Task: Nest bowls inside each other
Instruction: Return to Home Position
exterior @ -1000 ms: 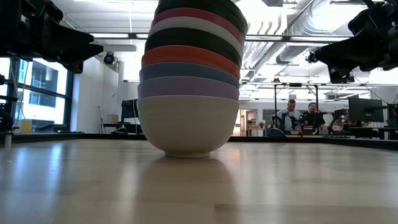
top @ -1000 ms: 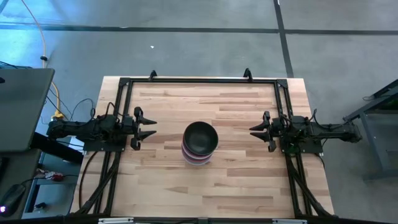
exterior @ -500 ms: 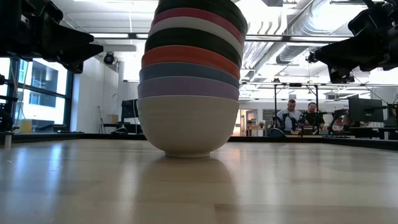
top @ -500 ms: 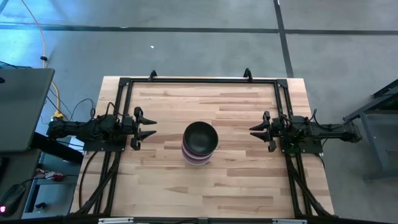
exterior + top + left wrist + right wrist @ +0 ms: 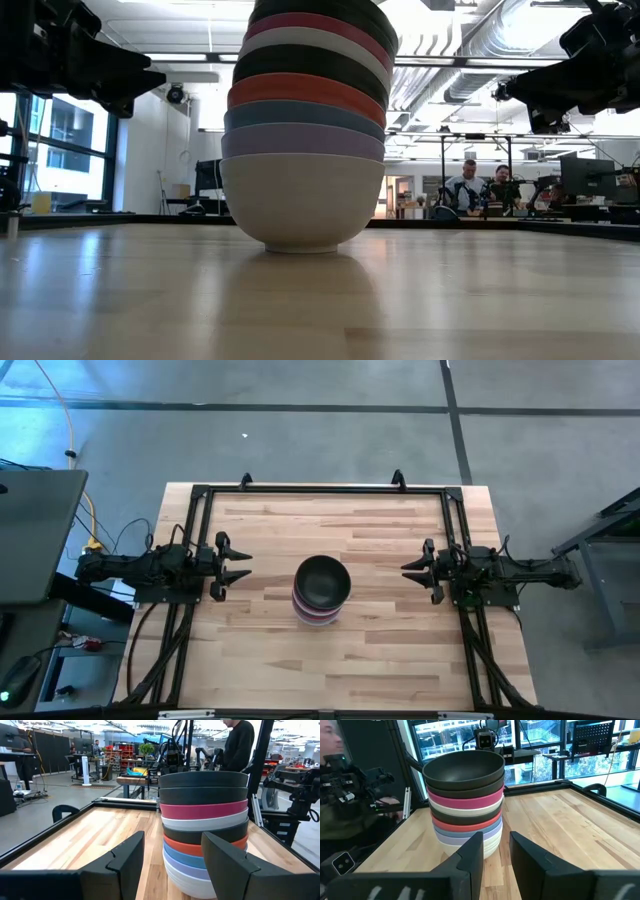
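I have the stack of bowls (image 5: 321, 590) standing in the middle of the bench (image 5: 380, 660), between the left arm (image 5: 150, 568) and the right arm (image 5: 500, 572) and well apart from both. The left jaws are about half open, the right jaws are parted by a narrower gap, and neither holds anything. My worry is height: the stack is nine deep, and in the low view the upper rims look shifted slightly right of the cream bottom bowl (image 5: 302, 205). A jaw swinging inward at rim level, or a jolt to the black frame (image 5: 320, 489) edging the bench, could slide the top black bowl (image 5: 463, 766) and its neighbours off. A person in dark clothing (image 5: 240, 745) stands in the room beyond, so a bump from that side is another possible cause. The bowls are plain, round and deep-walled with thin rims and a matte finish; I would guess at hard plastic, smooth enough to slip on each other. Only narrow bands show of the lavender (image 5: 302, 142), blue (image 5: 302, 115) and magenta (image 5: 204, 810) ones. The bench is pale wood in glued strips with a soft sheen.
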